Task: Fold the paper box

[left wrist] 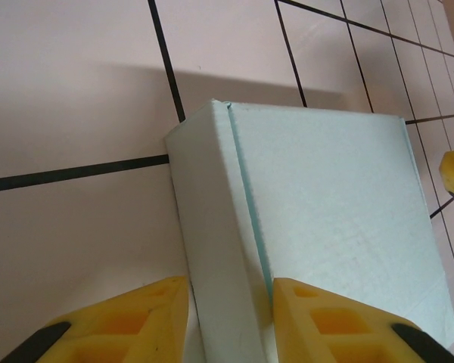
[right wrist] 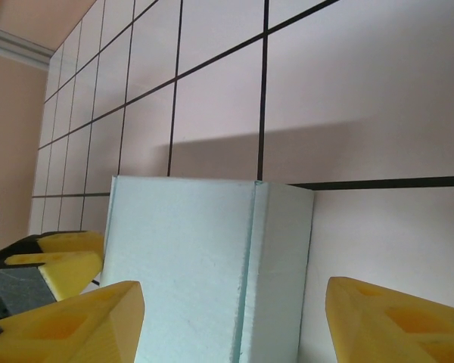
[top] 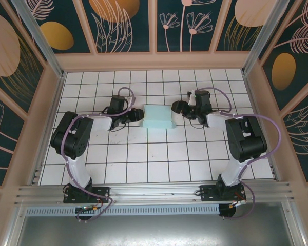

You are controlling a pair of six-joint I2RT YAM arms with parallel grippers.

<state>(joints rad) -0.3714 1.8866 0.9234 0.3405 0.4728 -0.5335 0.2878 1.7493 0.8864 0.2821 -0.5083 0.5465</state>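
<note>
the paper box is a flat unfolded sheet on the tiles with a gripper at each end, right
Not flat: the paper box is folded into a closed box with upright sides, as the left wrist view shows. It lies on the tiles, left gripper and right gripper at its ends.

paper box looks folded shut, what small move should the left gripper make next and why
Probably pinch the left gripper gently on the end wall it straddles: the paper box looks closed, but a seam shows along that edge. The right gripper stands open around the opposite end.
</note>
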